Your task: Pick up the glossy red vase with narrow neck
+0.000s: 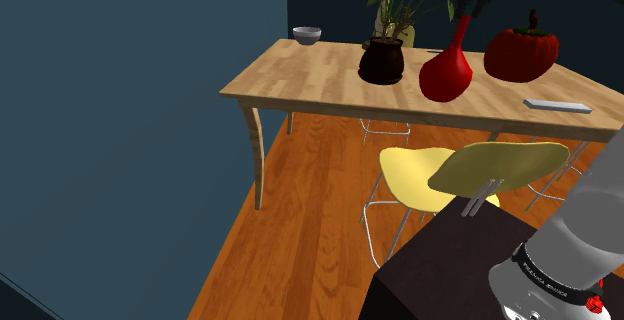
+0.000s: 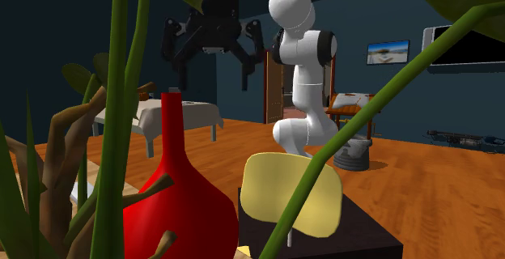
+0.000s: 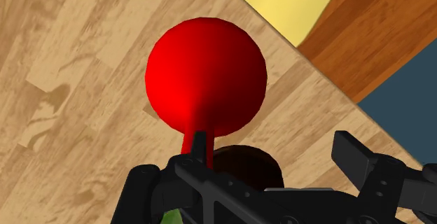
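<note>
Wood tabletop (image 1: 300, 73) in a dark blue room — gripper (image 2: 210, 55) above the red vase (image 1: 446, 68)
Jaws spread wide, it hangs over the slim neck; the vase stands between a dark pot (image 1: 381, 61) and a red pepper shape (image 1: 521, 55). Glossy, probably slippery and breakable — take the neck, squarely centred; the belly looks too wide.

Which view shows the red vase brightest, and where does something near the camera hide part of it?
Wrist view: the red vase is brightest, a saturated red on the pale wooden table. Shoulder view: it is a clear, slightly deeper red. Second exterior view: plant stems close to the camera cover part of its body.
</note>
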